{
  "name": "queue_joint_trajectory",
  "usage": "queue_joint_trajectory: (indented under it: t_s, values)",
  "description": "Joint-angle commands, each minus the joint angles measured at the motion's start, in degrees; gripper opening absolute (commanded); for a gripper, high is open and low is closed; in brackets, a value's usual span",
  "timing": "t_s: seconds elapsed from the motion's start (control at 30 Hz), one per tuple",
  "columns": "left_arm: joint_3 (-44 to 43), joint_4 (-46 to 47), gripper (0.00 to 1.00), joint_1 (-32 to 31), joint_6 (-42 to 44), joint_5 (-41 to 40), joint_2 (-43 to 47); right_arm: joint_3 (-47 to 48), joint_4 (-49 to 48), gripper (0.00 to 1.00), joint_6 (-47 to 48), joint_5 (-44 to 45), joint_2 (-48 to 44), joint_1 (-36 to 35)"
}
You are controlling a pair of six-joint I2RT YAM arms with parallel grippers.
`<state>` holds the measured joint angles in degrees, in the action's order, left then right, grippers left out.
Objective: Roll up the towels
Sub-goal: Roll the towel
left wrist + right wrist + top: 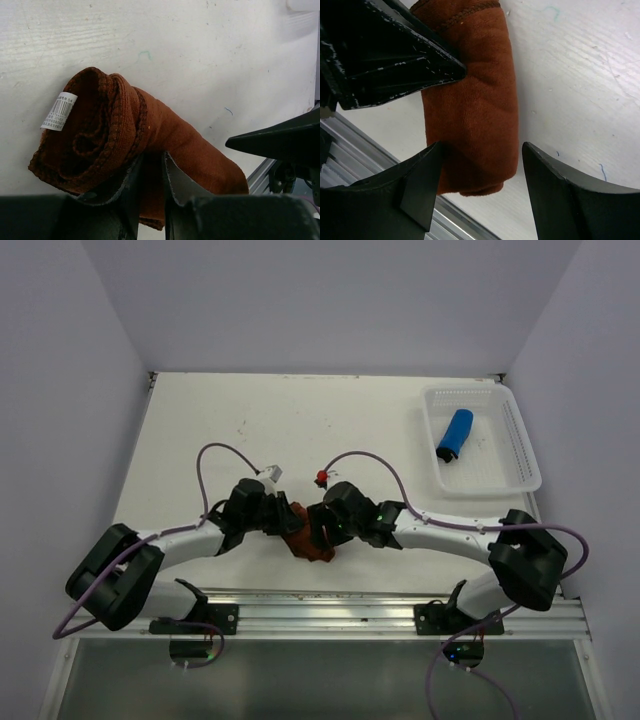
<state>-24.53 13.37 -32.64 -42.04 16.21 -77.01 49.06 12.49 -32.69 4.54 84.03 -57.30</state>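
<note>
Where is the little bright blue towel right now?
In the top view, the rolled bright blue towel lies inside the white plastic mesh basket at the table's far right, away from both arms.

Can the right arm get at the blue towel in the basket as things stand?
Probably yes: the blue towel lies uncovered in the white basket on that arm's side, and the right gripper stands open around the brown towel, not clamped.

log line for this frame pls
stage: brown roll | left pincer: shut on rust-brown towel | right pincer: open, astride roll | blue towel: rolled, in basket
</note>
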Motion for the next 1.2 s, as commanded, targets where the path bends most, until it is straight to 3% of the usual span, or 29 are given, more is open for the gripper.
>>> queue_joint_trajectory:
  t_s: [0.0, 0.2, 0.27, 0.33, 0.4, 0.6, 0.7, 0.9, 1.17]
  values:
    - [3.3, -5.1, 0.24, 0.4, 0.1, -2.3, -0.2, -1.2, -6.9, 0.68, -2.4, -2.9, 2.2, 0.5]
    - [3.8, -5.4, 0.24, 0.4, -0.1, -2.6, 0.9, -3.8, -12.1, 0.67, -4.9, -8.6, 5.6, 0.4]
    - [3.8, -5.5, 0.24, 0.4, -0.1, -2.7, 1.3, -5.0, -12.1, 0.63, -5.2, -8.9, 6.2, 0.3]
    - [3.6, -5.9, 0.24, 0.4, -0.1, -2.9, 1.5, -5.6, -12.2, 0.51, -4.8, -8.1, 5.7, 0.1]
    - [3.5, -6.2, 0.24, 0.4, -0.3, -3.3, 2.1, -5.5, -11.4, 0.38, -3.2, -5.3, 4.9, -1.1]
    - [5.5, -5.2, 0.23, 0.5, -2.3, -5.6, 5.6, 2.4, 2.2, 0.21, 6.7, 12.0, 2.4, -10.1]
    - [6.0, -5.3, 0.23, 0.4, -3.0, -6.3, 6.9, 4.6, 5.8, 0.13, 9.4, 15.8, 3.5, -12.1]
    - [5.4, -7.3, 0.23, 0.5, -3.0, -7.2, 9.6, 5.6, 9.3, 0.12, 13.1, 25.6, 6.4, -18.5]
    - [7.0, -8.6, 0.20, 0.4, -3.7, -9.1, 11.6, 7.7, 12.7, 0.16, 12.5, 31.8, 11.9, -23.9]
